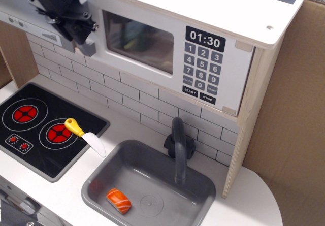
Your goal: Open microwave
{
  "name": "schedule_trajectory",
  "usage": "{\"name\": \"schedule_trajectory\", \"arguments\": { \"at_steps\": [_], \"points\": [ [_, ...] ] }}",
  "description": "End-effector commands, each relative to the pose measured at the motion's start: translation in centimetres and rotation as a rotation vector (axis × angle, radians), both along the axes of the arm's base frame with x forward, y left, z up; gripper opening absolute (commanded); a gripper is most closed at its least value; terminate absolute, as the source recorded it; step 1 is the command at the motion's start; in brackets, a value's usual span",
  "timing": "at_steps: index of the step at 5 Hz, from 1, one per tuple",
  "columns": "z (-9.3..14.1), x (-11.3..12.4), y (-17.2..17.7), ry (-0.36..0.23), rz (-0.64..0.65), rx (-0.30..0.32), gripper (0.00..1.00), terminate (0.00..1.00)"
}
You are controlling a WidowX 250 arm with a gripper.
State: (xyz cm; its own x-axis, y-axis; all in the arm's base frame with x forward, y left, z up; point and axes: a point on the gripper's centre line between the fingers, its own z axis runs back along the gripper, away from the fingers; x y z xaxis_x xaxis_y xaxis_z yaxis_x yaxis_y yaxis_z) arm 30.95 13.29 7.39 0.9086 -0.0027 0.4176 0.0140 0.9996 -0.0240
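The white toy microwave [231, 12] sits on the upper shelf, with a clear window door [139, 40], a black clock display [205, 39] and a grey keypad [201, 71]. My black gripper [76, 27] is at the door's left end, shut on the grey vertical bar handle [88, 47]. Only the handle's lower end shows below the fingers. The door's handle side stands slightly out from the microwave front.
Below are a black stovetop [35, 134] with red rings, a yellow-handled toy knife [84, 134], a grey sink [198, 178] holding an orange sushi piece [118, 200], and a dark faucet [177, 144]. A cardboard wall [294, 114] stands at the right.
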Motion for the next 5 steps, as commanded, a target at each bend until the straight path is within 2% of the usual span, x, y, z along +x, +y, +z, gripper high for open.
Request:
{"name": "schedule_trajectory", "arguments": {
  "at_steps": [1,2,3,4,5],
  "points": [
    [1.7,-3.8,-0.5,-0.017,0.003,0.006,0.0,0.0],
    [2.2,-7.7,-0.5,0.071,0.008,-0.081,1.0,0.0],
    [3.0,-10.9,0.4,0.199,-0.022,-0.113,1.0,0.0],
    [2.5,-11.5,2.2,0.254,0.027,-0.088,1.0,0.0],
    [2.7,-12.0,3.1,0.24,0.021,-0.082,1.0,0.0]
  ]
}}
